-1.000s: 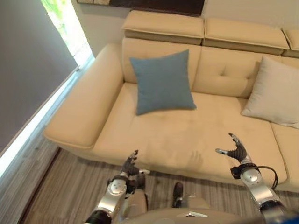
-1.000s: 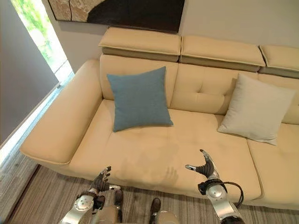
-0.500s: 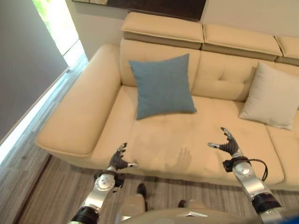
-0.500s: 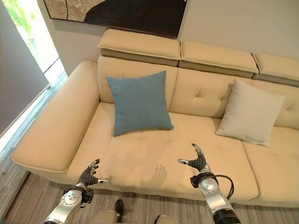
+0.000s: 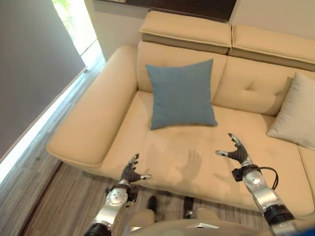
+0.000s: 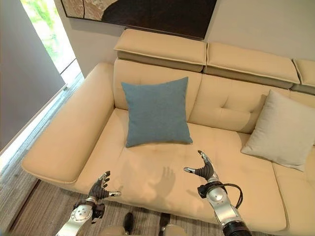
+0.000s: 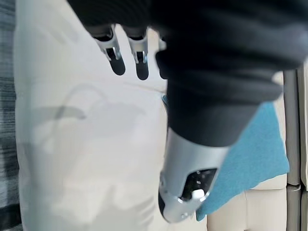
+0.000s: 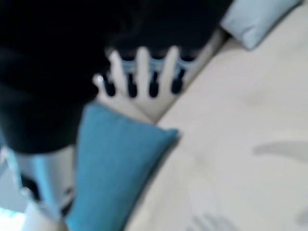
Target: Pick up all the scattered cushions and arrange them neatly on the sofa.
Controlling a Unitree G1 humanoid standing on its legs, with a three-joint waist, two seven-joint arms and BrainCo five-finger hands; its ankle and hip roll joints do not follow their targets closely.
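Observation:
A blue cushion (image 5: 181, 93) leans upright against the backrest of the cream sofa (image 5: 93, 118), left of the middle. A pale beige cushion (image 6: 279, 129) leans on the backrest further right. My left hand (image 5: 131, 172) hovers open at the seat's front edge, below and left of the blue cushion, holding nothing. My right hand (image 5: 236, 153) is open above the seat, below and right of the blue cushion, fingers spread and empty. The blue cushion (image 7: 252, 159) also shows past my left hand in the left wrist view, and the blue cushion (image 8: 115, 163) and the pale cushion (image 8: 257, 17) in the right wrist view.
A wide padded armrest (image 5: 83, 132) closes the sofa's left end. A wood-grain floor (image 5: 64, 206) lies before the sofa. A grey wall with a bright window strip (image 5: 74, 22) runs along the left. A dark picture (image 6: 147, 14) hangs above the headrests.
The camera has shifted, sliding the scene rightward in view. Both hands stay open over the seat front; the right hand has risen slightly towards the blue cushion.

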